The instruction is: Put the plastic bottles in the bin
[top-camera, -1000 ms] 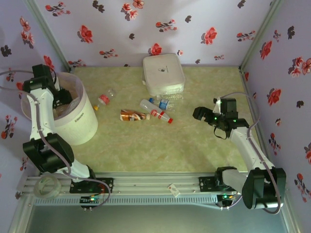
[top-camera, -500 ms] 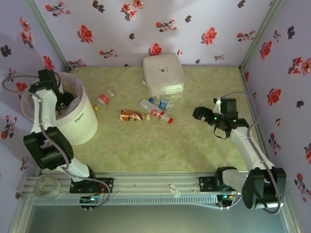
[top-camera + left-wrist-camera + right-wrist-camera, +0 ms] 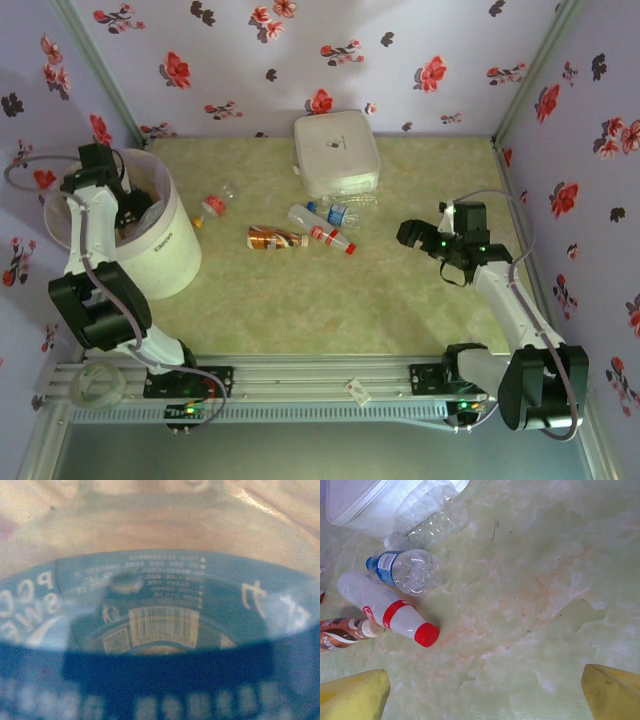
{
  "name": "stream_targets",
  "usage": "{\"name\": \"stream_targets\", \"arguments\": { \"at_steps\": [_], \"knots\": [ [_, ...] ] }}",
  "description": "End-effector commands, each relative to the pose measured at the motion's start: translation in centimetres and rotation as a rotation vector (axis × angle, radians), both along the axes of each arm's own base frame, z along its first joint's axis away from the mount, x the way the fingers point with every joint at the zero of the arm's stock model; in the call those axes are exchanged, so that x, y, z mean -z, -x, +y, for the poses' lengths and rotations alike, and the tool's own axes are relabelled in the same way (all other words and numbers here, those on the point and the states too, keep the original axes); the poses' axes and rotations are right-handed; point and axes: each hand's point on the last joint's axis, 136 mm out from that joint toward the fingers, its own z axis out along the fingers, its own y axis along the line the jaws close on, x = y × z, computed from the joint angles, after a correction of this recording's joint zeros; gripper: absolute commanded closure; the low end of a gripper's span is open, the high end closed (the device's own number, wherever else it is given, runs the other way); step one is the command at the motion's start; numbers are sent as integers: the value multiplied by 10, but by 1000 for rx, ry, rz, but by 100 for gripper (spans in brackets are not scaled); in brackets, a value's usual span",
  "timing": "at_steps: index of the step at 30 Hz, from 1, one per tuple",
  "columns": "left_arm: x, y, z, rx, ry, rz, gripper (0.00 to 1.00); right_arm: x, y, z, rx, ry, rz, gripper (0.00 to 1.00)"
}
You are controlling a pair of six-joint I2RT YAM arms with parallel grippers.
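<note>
The right gripper (image 3: pixel 485 696) is standing spread wide, clear of the red-capped bottle (image 3: pixel 390 614) lying at its 10 o'clock. Overhead, the left gripper (image 3: pixel 130 210) is hanging inside the bin (image 3: pixel 170 255) at the 9 o'clock side of the table (image 3: pixel 300 300), and its jaw state cannot be told. Its wrist camera is resolving a blue-labelled bottle (image 3: pixel 165 575) and its barcode (image 3: pixel 162 626).

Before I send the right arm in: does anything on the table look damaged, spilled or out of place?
The clear bottle by the white box looks crumpled. The red-capped bottle and others just lie on their sides; no liquid spilled on the table.
</note>
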Motion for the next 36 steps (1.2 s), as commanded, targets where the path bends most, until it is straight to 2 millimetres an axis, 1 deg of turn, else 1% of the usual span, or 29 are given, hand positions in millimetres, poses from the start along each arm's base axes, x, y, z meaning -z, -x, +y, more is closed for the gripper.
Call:
{"name": "stream_targets", "arguments": {
  "at_steps": [1, 3, 7, 10, 13, 17, 20, 23, 26, 28, 30, 31, 33, 36],
  "knots": [
    [-22, 7, -10, 3, 17, -30, 41, -7, -6, -1, 7, -11, -26, 1],
    [-39, 7, -12, 4, 8, -66, 39, -7, -6, -1, 7, -11, -26, 1],
    [-75, 10, -18, 13, -14, -133, 20, -6, -6, -1, 7, -12, -22, 1],
    [-98, 14, -23, 24, -37, -178, 10, -5, -7, -1, 9, -15, -22, 1],
    [-122, 19, -28, 33, -69, -230, 4, -7, -8, 0, 8, -18, -26, 1],
    [-160, 29, -35, 30, -129, -321, 2, -9, -8, 0, 6, -16, -28, 1],
    [-194, 37, -41, 29, -178, -406, 2, -9, -7, -1, 7, -14, -29, 1],
    [-227, 45, -51, 46, -230, -490, 2, -9, -7, 0, 7, -16, -29, 1],
    [-262, 49, -70, 110, -281, -597, 3, -10, -7, 0, 8, -18, -31, 1],
    [-283, 48, -92, 194, -288, -661, 6, -11, -7, 0, 7, -20, -33, 1],
    [-291, 43, -115, 275, -276, -658, 7, -11, -7, 1, 2, -22, -33, 1],
    [-291, 39, -127, 335, -304, -631, 7, -11, -7, 2, 1, -26, -33, 1],
    [-282, 23, -152, 430, -347, -564, 7, -11, -7, 3, 1, -33, -32, 1],
    [-261, 2, -194, 565, -392, -469, 7, -11, -5, 3, 3, -33, -33, 1]
  ]
}}
